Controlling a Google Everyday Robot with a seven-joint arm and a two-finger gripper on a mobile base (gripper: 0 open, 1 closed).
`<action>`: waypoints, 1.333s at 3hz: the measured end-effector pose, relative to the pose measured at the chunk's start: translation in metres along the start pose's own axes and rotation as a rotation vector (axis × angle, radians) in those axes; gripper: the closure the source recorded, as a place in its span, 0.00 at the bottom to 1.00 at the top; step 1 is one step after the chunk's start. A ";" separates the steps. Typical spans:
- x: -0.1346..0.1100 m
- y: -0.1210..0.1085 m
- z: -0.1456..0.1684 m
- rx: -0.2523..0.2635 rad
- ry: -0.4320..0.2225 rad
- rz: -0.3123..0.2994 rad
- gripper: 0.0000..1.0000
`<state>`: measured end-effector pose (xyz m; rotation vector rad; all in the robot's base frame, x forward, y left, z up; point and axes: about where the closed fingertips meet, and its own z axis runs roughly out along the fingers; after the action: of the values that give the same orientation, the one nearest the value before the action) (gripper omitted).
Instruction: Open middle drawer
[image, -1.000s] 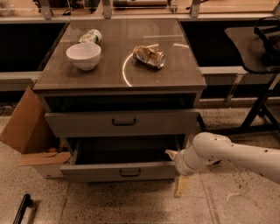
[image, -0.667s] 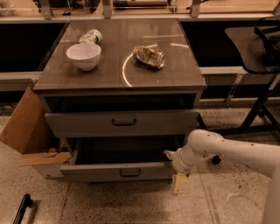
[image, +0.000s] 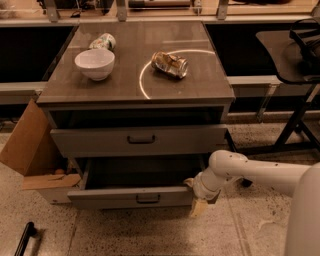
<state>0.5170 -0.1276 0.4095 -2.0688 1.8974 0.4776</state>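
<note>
Grey middle drawer (image: 107, 198) stays pulled out, gripper (image: 194, 194) nudged nearer its corner.

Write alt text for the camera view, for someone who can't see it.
A white robot arm's gripper sits at the right front corner of the middle drawer, which is pulled out of a grey cabinet. On top are a white bowl, a crushed can and a patterned can behind the bowl.

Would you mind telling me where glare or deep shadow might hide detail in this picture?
Camera view: a bright ring of glare on the cabinet top curves around the crushed can; the inside of the lower drawer lies in deep shadow; the hand, at that drawer's right front corner, is evenly lit.
</note>
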 end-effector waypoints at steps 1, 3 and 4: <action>-0.021 0.022 -0.018 0.054 0.032 -0.045 0.49; -0.034 0.070 -0.018 0.026 -0.001 -0.055 0.95; -0.037 0.082 -0.018 0.018 -0.016 -0.060 1.00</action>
<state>0.4335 -0.1094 0.4422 -2.0971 1.8187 0.4598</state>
